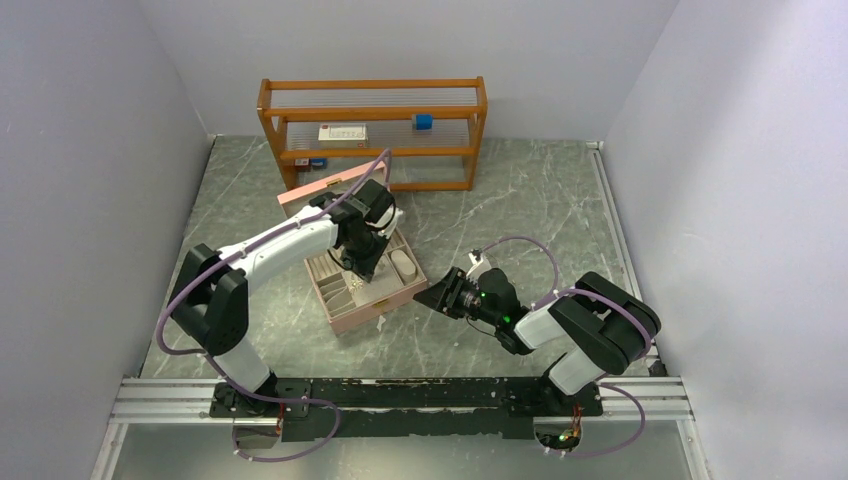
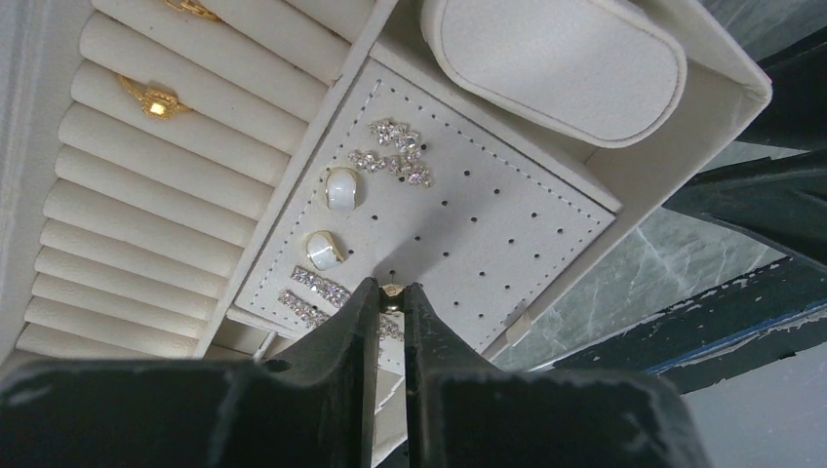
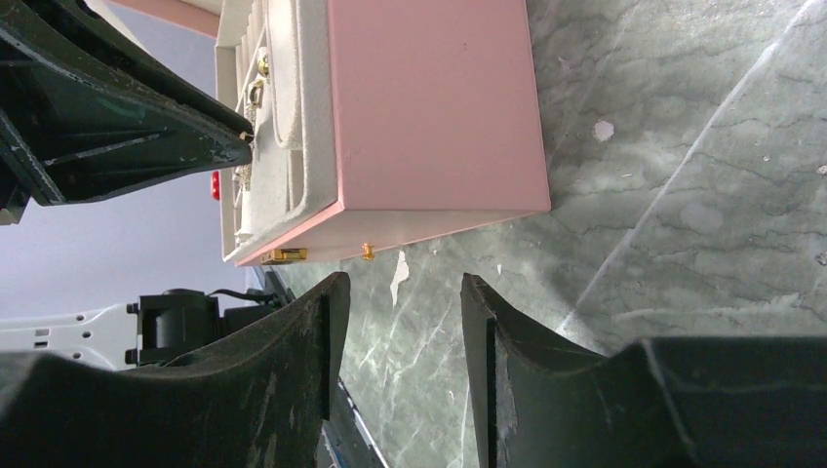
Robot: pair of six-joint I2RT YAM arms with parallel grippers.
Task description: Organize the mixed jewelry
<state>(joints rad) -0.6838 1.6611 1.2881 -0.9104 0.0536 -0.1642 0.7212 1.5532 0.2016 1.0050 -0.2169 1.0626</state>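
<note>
The pink jewelry box (image 1: 365, 300) stands open on the table, its cream inside showing in the left wrist view. My left gripper (image 2: 391, 290) is shut on a small gold earring (image 2: 392, 291), its tips just over the perforated earring pad (image 2: 488, 234). On that pad sit two white earrings (image 2: 340, 188), crystal studs (image 2: 395, 146) and crystal bar earrings (image 2: 317, 283). A gold ring (image 2: 153, 98) sits in the ring rolls (image 2: 146, 195). My right gripper (image 3: 398, 292) is open and empty, low over the table beside the box's pink wall (image 3: 429, 107).
A cream cushion (image 2: 556, 58) fills the compartment beside the pad. A wooden shelf (image 1: 372, 135) stands behind the box, holding a white card and a blue block (image 1: 424, 122). The box lid (image 1: 325, 188) leans back toward it. Grey walls flank the marble table.
</note>
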